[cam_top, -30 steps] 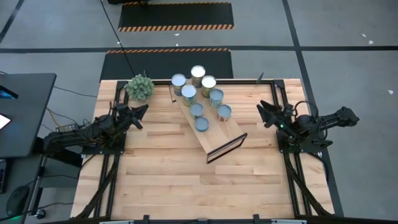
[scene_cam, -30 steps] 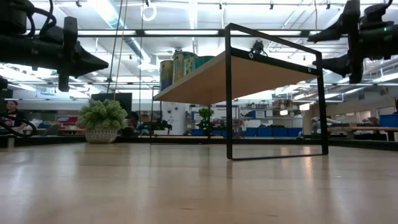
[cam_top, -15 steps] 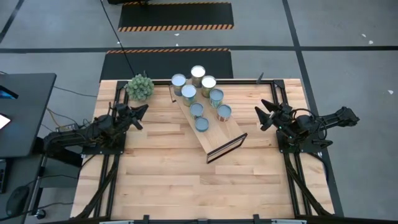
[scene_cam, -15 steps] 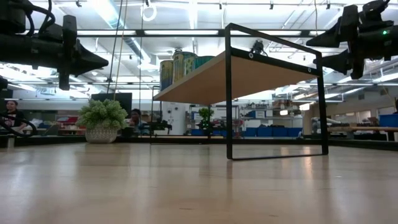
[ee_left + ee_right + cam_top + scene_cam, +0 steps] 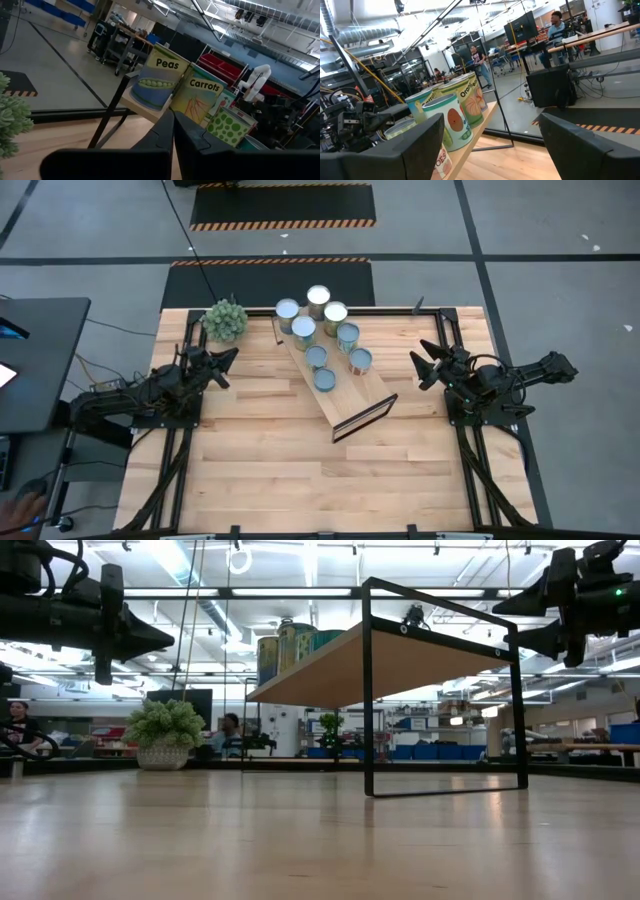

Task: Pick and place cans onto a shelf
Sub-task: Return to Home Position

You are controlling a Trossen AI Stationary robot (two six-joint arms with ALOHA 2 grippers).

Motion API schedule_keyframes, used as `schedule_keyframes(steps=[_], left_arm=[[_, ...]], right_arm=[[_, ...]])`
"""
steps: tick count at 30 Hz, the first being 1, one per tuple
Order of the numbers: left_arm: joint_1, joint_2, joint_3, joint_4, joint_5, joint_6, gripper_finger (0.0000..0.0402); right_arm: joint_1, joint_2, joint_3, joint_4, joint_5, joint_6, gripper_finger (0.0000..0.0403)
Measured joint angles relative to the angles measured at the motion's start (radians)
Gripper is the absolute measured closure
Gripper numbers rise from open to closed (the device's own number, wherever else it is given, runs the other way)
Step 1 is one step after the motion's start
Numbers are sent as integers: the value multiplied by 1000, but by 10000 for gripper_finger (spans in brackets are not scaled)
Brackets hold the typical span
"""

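Note:
The shelf is a light-wood plank on dark frame legs, lying slantwise across the table's far middle, its dark-framed end nearest. Several cans with silvery tops stand on its top toward the far end; they also show in the low view. The left wrist view shows cans labelled Peas and Carrots. My left gripper hovers shut and empty left of the shelf, fingers together. My right gripper hovers open and empty right of the shelf, fingers wide apart.
A green spiky plant ball in a pot stands at the table's far left, close to my left gripper. Bare tabletop spreads across the near half. People show in the room beyond the table.
My right gripper has turned a little in place, then kept still. The cans and the shelf have stayed put.

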State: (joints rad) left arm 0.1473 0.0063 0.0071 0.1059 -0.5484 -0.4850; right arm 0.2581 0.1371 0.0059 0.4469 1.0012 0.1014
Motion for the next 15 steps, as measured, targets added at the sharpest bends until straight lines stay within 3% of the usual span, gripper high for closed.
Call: schedule_keyframes(steps=[15], left_arm=[[0, 0, 0, 1, 0, 0, 381]], right_arm=[[0, 0, 0, 0, 0, 0, 69]])
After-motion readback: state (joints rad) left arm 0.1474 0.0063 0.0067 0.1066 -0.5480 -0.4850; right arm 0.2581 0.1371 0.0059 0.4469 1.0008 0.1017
